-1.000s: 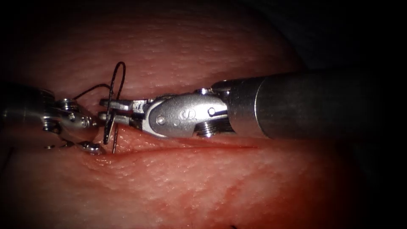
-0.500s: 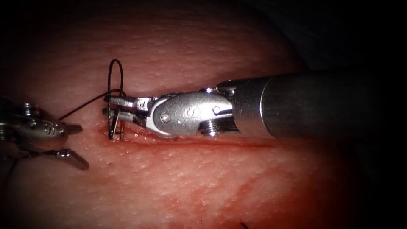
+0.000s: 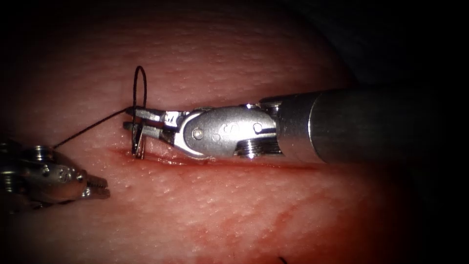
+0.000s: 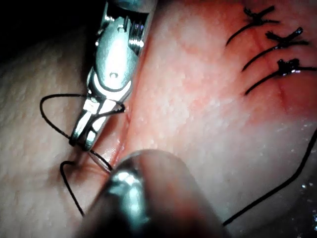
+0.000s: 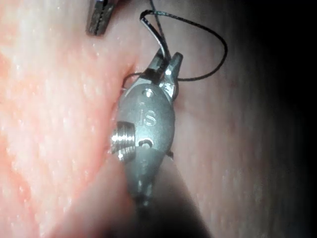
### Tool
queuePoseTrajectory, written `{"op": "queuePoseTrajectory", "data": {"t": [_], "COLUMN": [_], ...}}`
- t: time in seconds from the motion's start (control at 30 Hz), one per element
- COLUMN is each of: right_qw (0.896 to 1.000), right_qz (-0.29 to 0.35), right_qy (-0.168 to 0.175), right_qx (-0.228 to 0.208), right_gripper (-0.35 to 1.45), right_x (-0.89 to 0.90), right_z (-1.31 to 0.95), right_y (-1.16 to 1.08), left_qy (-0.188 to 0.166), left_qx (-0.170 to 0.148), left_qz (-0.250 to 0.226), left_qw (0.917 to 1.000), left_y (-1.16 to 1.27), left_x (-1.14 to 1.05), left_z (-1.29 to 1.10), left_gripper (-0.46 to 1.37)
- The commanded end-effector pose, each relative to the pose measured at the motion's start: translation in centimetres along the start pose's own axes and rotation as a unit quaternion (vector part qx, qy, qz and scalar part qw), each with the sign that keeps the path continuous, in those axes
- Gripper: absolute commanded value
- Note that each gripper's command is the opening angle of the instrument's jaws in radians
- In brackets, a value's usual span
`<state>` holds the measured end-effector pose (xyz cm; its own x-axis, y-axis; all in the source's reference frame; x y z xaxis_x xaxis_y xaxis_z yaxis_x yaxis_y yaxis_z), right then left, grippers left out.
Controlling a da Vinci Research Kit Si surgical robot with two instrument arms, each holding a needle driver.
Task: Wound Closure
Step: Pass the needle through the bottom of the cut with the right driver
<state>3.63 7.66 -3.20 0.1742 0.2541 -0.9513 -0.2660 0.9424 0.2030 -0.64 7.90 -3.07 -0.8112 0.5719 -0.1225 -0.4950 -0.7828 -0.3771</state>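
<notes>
Withdrawn leftward from the cut point(image 3: 273, 166), the left claw point(image 3: 99, 187) now sits clenched, grasping nothing. Right claw point(image 3: 134, 120) clamps the needle point(image 3: 138, 142) mid-curve, its tip at the tissue point(image 3: 234, 215) by the cut's left end, thread point(image 3: 139, 85) looping above.

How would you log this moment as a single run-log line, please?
right tool: holds needle mid-curve | needle: tip at cut edge | thread: looped above jaws | left tool: shut, holds nothing, left of needle

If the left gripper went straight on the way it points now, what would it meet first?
Probably bare tissue just below the cut: the left gripper points rightward along it, holding nothing. The needle in the right gripper sits above that line. Depth is unclear.
</notes>
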Motion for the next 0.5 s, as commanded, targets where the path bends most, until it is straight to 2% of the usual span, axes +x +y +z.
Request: {"op": "queuePoseTrajectory", "data": {"t": [0.03, 0.23, 0.5], "right_qw": [1.0, 0.999, 0.995], "right_qz": [0.01, 0.051, 0.104], "right_qy": [0.0, 0.001, -0.004], "right_qx": [-0.002, -0.006, -0.002], "right_gripper": [-0.35, -0.35, -0.35], "right_x": [-0.02, -0.09, -0.11], "right_z": [0.0, -0.01, -0.03], "right_y": [0.01, 0.13, 0.2], "left_qy": [-0.001, -0.002, 0.002], "left_qx": [-0.001, 0.002, 0.002], "left_qz": [0.001, 0.009, 0.009], "left_qw": [1.0, 1.0, 1.0], "left_y": [0.04, 0.2, 0.19], "left_x": [0.0, 0.01, -0.01], "left_z": [0.0, -0.02, 0.04], "left_gripper": [-0.24, -0.29, -0.33]}}
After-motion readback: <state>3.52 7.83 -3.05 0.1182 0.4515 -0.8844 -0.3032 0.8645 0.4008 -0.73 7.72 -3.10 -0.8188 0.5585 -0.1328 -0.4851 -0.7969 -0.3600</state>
